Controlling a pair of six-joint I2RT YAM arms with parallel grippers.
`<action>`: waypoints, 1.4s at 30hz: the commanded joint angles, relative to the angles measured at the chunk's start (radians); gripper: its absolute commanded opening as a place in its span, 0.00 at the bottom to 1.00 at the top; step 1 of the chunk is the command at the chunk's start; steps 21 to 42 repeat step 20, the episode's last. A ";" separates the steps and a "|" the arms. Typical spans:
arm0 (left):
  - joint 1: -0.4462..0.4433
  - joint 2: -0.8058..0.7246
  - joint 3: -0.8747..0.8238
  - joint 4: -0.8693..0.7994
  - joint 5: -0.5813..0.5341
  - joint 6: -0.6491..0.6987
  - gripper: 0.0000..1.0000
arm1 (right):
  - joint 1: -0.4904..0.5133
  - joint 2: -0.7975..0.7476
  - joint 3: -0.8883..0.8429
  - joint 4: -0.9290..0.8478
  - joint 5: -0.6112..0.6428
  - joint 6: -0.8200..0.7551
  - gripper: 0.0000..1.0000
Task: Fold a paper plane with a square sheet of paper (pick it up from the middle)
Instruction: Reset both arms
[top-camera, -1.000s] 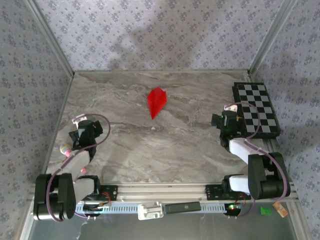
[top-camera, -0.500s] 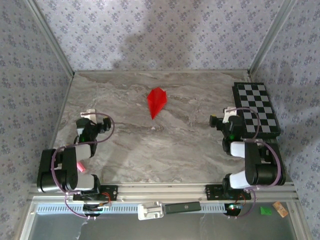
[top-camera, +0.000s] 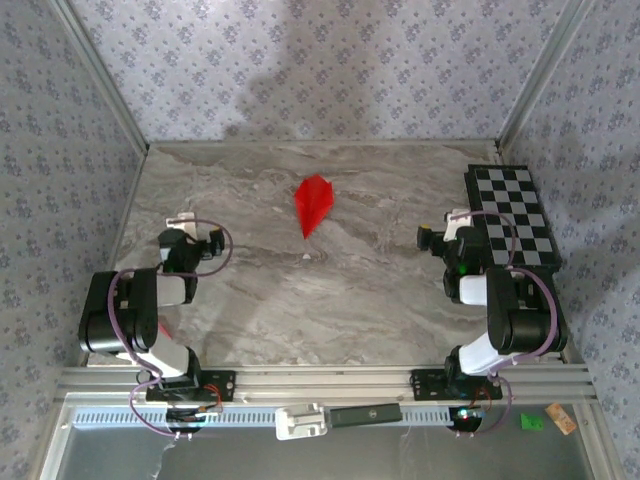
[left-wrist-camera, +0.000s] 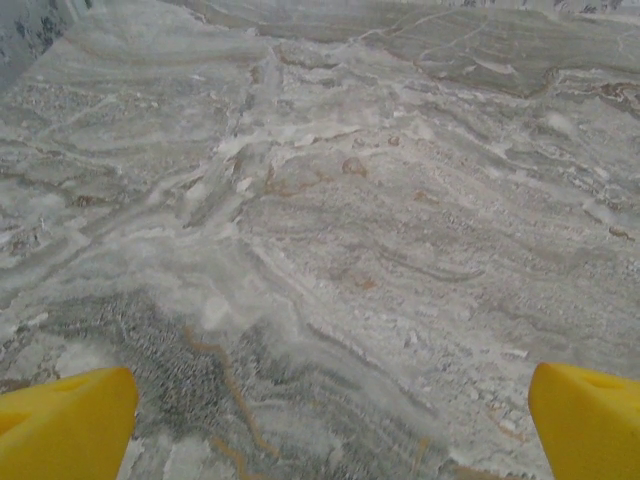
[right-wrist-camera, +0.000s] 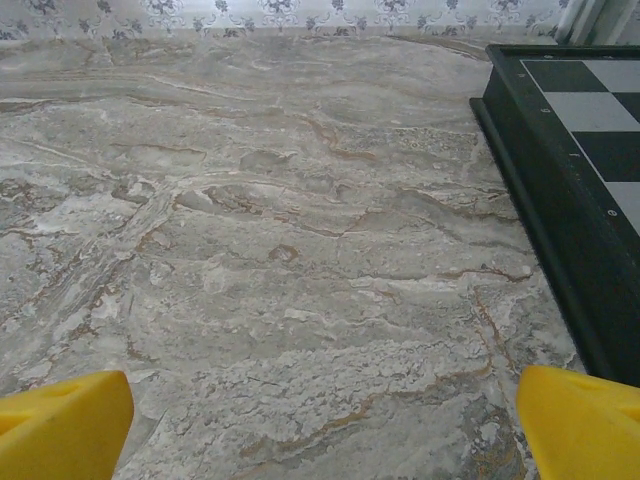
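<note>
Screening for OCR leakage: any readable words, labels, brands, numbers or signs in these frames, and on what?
None can be read.
Black bar on the front aluminium rail: any marking too small to read.
Small green tag and tan tag at the near right corner: no legible print.
Black-and-white chequered board and red folded paper dart: no lettering.

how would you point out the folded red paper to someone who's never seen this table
On the grey marbled table, look at the middle of the far half. There lies the paper plane, a bright red pointed dart, far from the black-and-white chequered board at the right edge.
</note>
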 joint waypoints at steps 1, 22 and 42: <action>-0.023 0.004 0.031 -0.002 -0.052 0.024 1.00 | 0.004 0.008 0.018 -0.019 0.025 0.007 1.00; -0.031 0.008 0.035 -0.002 -0.072 0.026 1.00 | 0.016 0.008 0.020 -0.023 0.039 -0.004 1.00; -0.031 0.008 0.035 -0.002 -0.072 0.026 1.00 | 0.016 0.008 0.020 -0.023 0.039 -0.004 1.00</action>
